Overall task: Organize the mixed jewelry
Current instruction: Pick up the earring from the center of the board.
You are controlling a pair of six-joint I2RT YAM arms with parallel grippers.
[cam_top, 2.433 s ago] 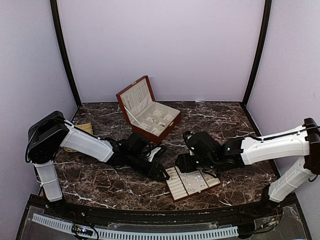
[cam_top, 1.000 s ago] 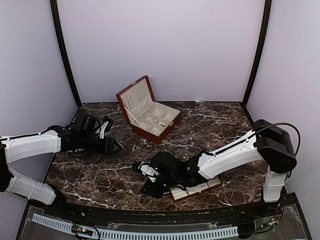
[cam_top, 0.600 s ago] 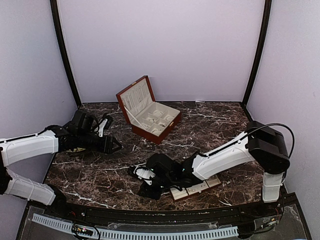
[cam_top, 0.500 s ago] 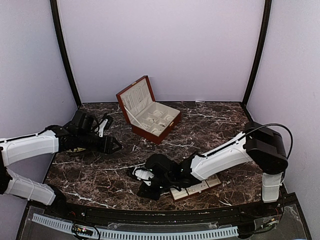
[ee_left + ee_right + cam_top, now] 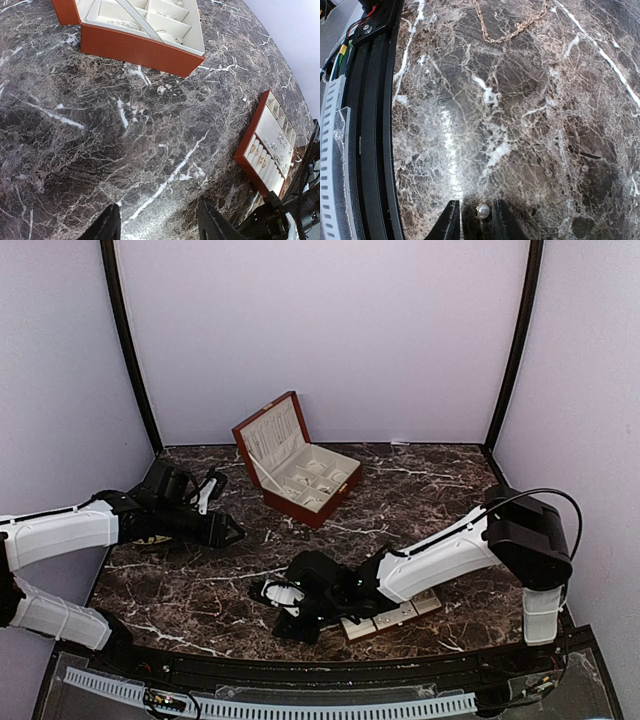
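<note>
A small pearl earring (image 5: 483, 210) lies on the dark marble between the fingers of my right gripper (image 5: 472, 220). The jaws stand narrow around it, with a gap on its left side. From above, the right gripper (image 5: 283, 613) is low over the near middle of the table, left of the slotted tray (image 5: 392, 616). More of the mixed jewelry (image 5: 274, 149) sits in that tray (image 5: 245, 159), and a tiny loose piece (image 5: 161, 90) lies before the wooden box (image 5: 140, 44). My left gripper (image 5: 159, 227) hovers open and empty at the table's left (image 5: 232, 532).
A gold chain (image 5: 512, 27) lies on the marble beyond the right gripper. The open red-brown box (image 5: 300, 468) stands at the back middle. The black front rail (image 5: 370, 125) runs close to the near side of the right gripper.
The right arm has slid further left along the near edge, and its jaws have narrowed around the pearl earring. The left arm has risen and moved to the table's left with its jaws unchanged.
</note>
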